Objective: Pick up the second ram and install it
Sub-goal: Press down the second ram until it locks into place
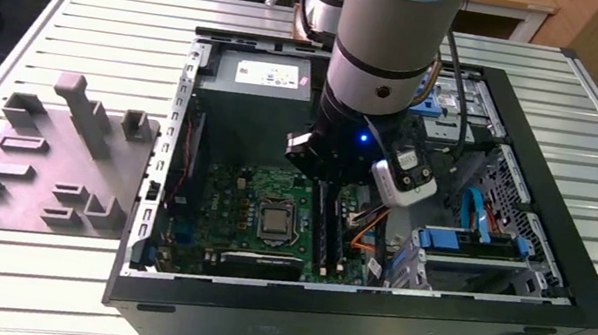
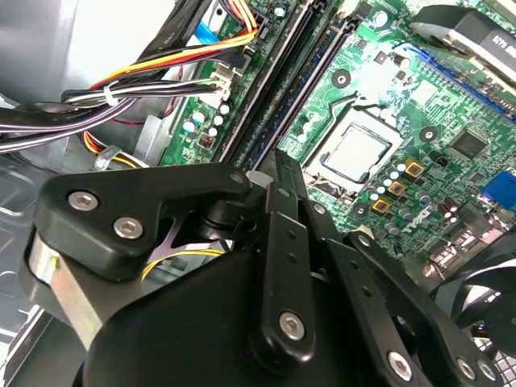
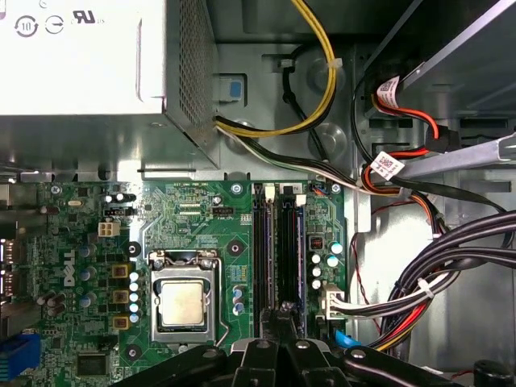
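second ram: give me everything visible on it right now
The second ram looks like a long, thin, dark strip standing on edge in a black slot rail, beside the CPU socket on the green motherboard. The second wrist view shows it as a dark-blue edge running along the rail. The gripper sits right over its near end, fingers closed together against its top edge. Whether it is fully seated can't be told.

An open computer case (image 1: 596, 306) sits on the surface (image 1: 110, 9), a fixture block (image 1: 54, 159) at the exterior view's left. Inside, the motherboard (image 1: 230, 202) lies nearer than the power supply (image 1: 259, 78).
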